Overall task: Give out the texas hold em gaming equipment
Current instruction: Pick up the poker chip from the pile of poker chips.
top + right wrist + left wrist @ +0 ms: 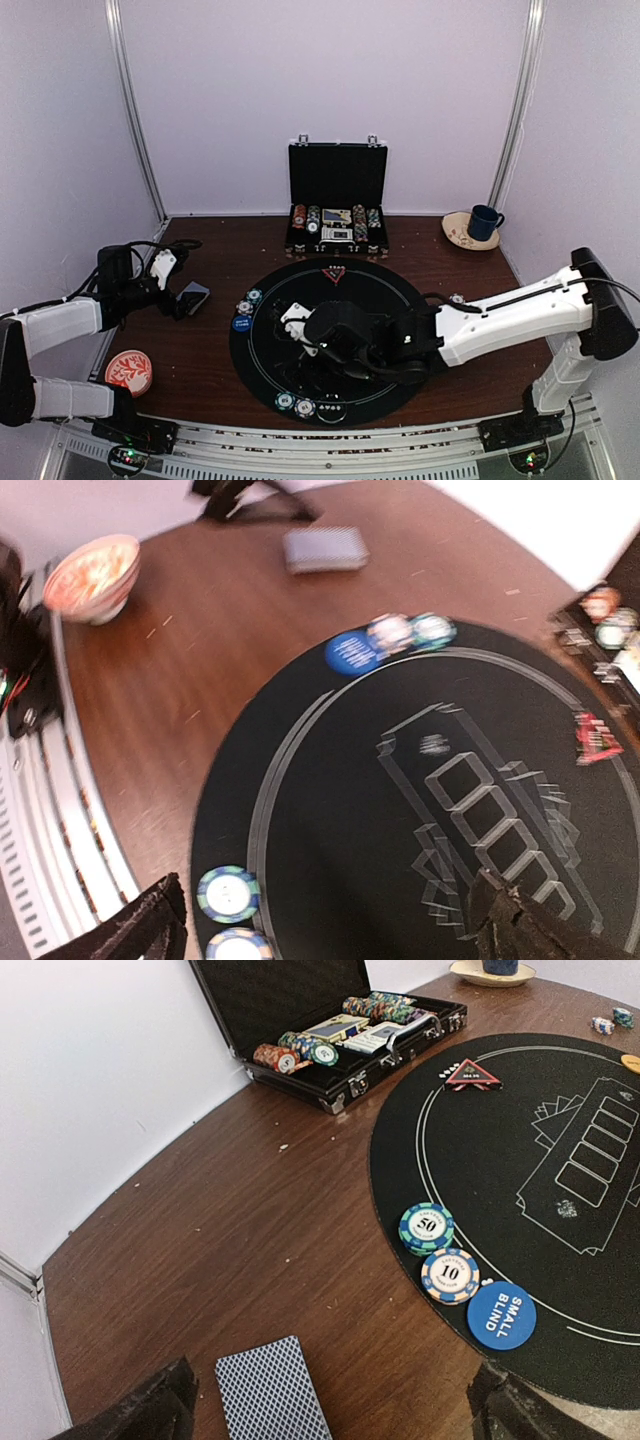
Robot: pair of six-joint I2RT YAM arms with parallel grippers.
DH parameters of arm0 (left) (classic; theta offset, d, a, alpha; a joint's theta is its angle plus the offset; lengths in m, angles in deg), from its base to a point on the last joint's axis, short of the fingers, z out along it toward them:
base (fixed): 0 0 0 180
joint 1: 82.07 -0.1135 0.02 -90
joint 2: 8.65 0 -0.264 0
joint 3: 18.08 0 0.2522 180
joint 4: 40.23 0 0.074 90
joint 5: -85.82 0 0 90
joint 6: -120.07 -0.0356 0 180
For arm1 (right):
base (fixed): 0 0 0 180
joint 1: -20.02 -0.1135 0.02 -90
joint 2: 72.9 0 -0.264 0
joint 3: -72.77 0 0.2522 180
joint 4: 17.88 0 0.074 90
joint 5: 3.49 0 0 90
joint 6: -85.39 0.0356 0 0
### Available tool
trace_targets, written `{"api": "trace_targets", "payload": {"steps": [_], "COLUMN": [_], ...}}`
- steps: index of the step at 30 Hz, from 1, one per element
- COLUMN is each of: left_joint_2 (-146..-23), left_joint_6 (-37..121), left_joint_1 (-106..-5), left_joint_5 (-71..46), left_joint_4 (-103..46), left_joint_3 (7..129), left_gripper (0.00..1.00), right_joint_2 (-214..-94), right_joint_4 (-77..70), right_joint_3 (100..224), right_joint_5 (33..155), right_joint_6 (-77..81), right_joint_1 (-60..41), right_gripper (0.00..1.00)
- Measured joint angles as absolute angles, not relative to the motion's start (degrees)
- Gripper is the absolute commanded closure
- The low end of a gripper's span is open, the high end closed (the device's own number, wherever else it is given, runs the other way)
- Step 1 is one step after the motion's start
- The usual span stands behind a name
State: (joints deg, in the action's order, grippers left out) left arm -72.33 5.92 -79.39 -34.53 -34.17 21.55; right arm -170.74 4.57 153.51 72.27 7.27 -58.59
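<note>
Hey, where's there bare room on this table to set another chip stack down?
Bare wood between the card deck and the briefcase; the mat's middle, around its printed boxes. Crowded: the mat's left rim, by the chips and blue disc.

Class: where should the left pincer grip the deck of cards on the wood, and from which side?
Grip the deck across its long edges, coming down from above: it lies flat and thin on the table; the left pincer above stands open across its width.
</note>
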Motion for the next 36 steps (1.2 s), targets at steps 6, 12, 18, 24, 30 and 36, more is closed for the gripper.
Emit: {"api": "trace_targets", "payload": {"steps": [6, 12, 18, 24, 30, 36], "left_joint_2": [-72.3, -72.3, -72.3, -72.3, -72.3, -72.3], "left_joint_6": [5.9, 5.9, 5.9, 5.9, 5.9, 5.9], "left_joint_1": [-79.4, -79.4, -79.4, -79.4, -79.4, -79.4], "left_joint_5": [-34.4, -34.4, -34.4, -34.4, -34.4, -34.4], "left_joint_4": [-34.2, -34.2, -34.2, -34.2, -34.2, -34.2], "left_joint_3": [21.5, 21.5, 21.5, 21.5, 21.5, 21.5], "left_gripper": [0.02, 0.02, 0.02, 0.02, 0.02, 0.02], "right_joint_2": [-160.7, -149.6, -138.4, -135.5, -138.0, -145.1], "right_joint_4": [7.2, 10.3, 11.6, 11.8, 10.6, 7.6], "right_joint_3": [147.8, 136.6, 127.1, 121.5, 120.1, 120.0], "right_joint_5": [64.3, 59.5, 57.7, 57.6, 58.2, 61.2], "right_joint_6": [12.4, 19.9, 25.0, 28.1, 30.4, 31.6], "right_joint_1": [-51.6, -33.6, -17.1, -5.5, 0.1, 5.1], "right_gripper": [0.0, 0.0, 0.01, 0.04, 0.05, 0.08]}}
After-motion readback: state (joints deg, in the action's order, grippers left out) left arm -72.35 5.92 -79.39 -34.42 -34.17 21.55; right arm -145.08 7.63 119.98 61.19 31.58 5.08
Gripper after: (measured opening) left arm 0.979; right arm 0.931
